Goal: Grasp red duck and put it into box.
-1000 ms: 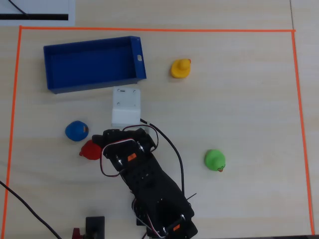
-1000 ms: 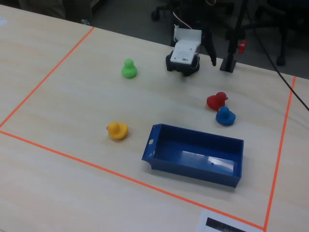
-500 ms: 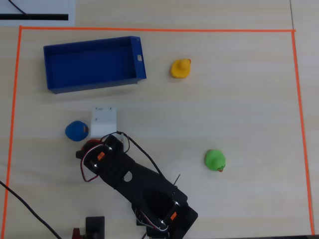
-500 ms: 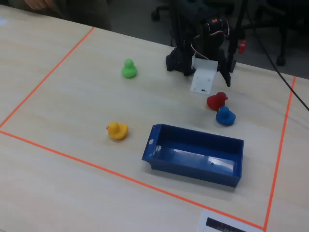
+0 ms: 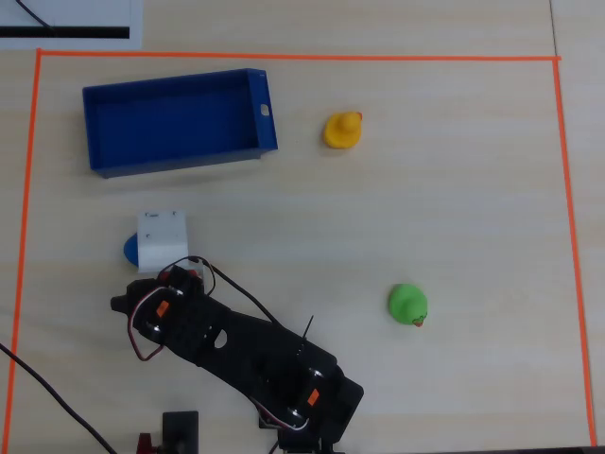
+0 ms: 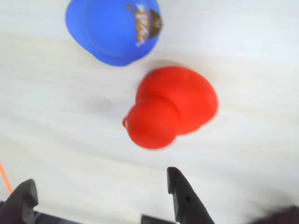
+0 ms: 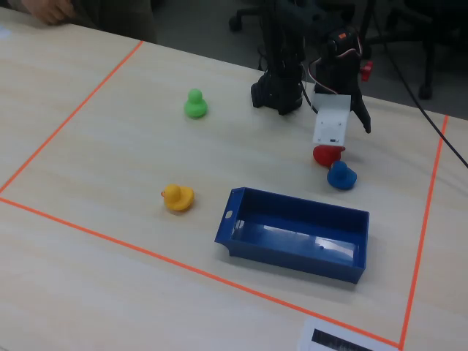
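The red duck (image 6: 170,107) lies on the table just beyond my fingertips in the wrist view, close beside the blue duck (image 6: 114,28). My gripper (image 6: 100,186) is open and empty, and the duck is ahead of the jaws, not between them. In the fixed view the red duck (image 7: 327,155) shows under the white wrist block (image 7: 331,121). In the overhead view the red duck is hidden under the arm. The dark blue box (image 5: 175,161) stands at the upper left of the overhead view, apart from the gripper, and is empty; in the fixed view the box (image 7: 285,256) is at the front.
A yellow duck (image 5: 342,130) sits right of the box and a green duck (image 5: 407,305) lies at the middle right. The blue duck (image 5: 129,249) peeks out left of the wrist block. Orange tape (image 5: 284,57) frames the work area.
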### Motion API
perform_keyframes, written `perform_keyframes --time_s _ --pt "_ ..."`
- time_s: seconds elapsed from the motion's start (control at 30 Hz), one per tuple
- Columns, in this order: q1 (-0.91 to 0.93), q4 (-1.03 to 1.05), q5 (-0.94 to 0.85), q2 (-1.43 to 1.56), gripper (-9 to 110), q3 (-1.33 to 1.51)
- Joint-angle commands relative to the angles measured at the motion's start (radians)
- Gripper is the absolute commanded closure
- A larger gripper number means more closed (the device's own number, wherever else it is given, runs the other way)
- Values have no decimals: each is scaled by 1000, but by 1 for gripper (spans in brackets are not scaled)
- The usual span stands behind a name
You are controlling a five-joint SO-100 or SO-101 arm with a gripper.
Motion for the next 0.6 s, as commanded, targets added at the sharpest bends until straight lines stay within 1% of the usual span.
perform_keyframes --time_s 0.0,0.23,0.57 --pt "2 -46 -29 -12 64 -32" --pt "61 -61 -95 -3 64 -14" --pt "81 -147 -104 3 65 95"
